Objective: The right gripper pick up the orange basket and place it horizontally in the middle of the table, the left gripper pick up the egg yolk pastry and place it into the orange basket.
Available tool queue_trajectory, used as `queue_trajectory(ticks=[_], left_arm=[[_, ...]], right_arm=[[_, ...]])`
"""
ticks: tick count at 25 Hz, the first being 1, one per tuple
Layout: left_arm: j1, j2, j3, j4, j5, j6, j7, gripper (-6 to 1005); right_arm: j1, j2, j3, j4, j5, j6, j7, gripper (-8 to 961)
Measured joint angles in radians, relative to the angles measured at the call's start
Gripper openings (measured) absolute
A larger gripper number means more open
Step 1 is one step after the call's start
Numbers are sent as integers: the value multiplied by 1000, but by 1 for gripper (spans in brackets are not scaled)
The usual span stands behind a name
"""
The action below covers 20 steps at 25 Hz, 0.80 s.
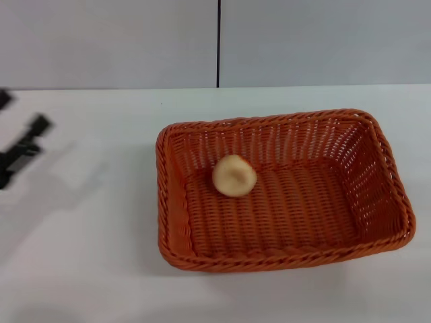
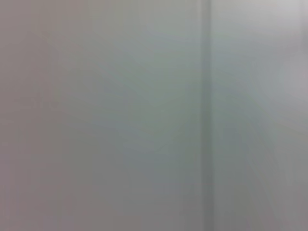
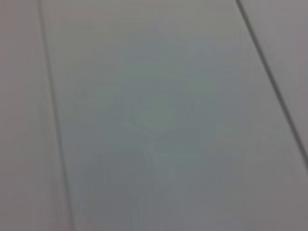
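Head view: round egg yolk pastry [image 1: 234,175] inside woven orange basket [image 1: 283,252].

I see the basket [image 1: 283,195] sitting flat on the table [image 1: 87,269], long side running left to right, a little right of centre. It's orange woven wicker, rectangular, with sloped slatted sides and a braided rim, open side up. The pastry [image 1: 234,175] lies inside it on the woven floor, toward the far left part, close to the back wall. It's a small round pale tan bun with a shallow dimple.
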Motion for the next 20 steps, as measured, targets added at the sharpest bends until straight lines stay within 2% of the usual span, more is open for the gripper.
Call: queue_trajectory(ticks=[1,2,3,5,6,7,8,9,11,13,20], left_arm=[[0,0,0,0,0,0,0,814],[59,2,-167,42,-1,8,-2,814],[83,3,-231,54,-1,11,-3,814],[83,3,-231,54,-1,11,-3,814],[106,3,-297,60,-2,13,-2,814],[106,3,-297,60,-2,13,-2,814],[140,2,-397,61,-2,15,8,814],[156,1,-439,60,-2,15,14,814],[156,1,-439,60,-2,15,14,814],[190,0,-520,53,-3,10,33,814],[214,-4,-563,48,-9,-14,35,814]], right_arm=[[-1,1,27,2,-16,-9,0,674],[-2,1,57,8,-34,-19,-2,674],[-3,2,94,21,-48,-36,-6,674],[-4,2,162,58,-61,-64,-23,674],[-4,2,198,83,-63,-72,-41,674],[-3,2,243,117,-63,-78,-71,674],[-1,2,284,152,-63,-82,-109,674],[7,2,361,218,-61,-82,-201,674],[12,3,395,251,-59,-81,-249,674],[24,4,447,302,-57,-78,-297,674],[62,4,521,413,-56,-98,-405,674]])
